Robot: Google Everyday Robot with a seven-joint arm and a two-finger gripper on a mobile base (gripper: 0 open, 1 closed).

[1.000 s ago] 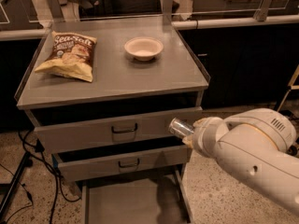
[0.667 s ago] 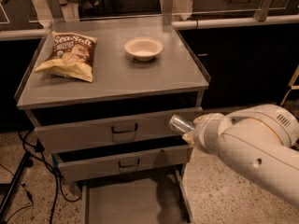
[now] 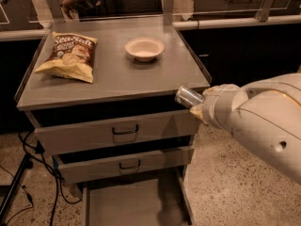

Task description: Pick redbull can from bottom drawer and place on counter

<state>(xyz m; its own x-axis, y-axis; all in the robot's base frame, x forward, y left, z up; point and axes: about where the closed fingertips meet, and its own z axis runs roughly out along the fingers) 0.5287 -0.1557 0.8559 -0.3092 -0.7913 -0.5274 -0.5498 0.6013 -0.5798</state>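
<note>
The redbull can (image 3: 188, 97), a slim silvery cylinder, lies tilted in my gripper (image 3: 199, 103), its free end pointing left. The gripper is shut on it, just off the front right corner of the counter (image 3: 117, 76) and about level with its top. The pale fingers (image 3: 197, 112) clasp the can's right end. The bottom drawer (image 3: 134, 204) is pulled open below, showing a bare grey floor. My white arm (image 3: 263, 121) comes in from the right.
A pale round bowl (image 3: 144, 48) and a bag of sea salt chips (image 3: 68, 56) sit on the counter. The two upper drawers (image 3: 124, 131) stand slightly open. Cables (image 3: 28, 178) run over the floor at the left.
My gripper has lifted the can from beside the top drawer front up to the counter's front right corner, moving slightly right.
</note>
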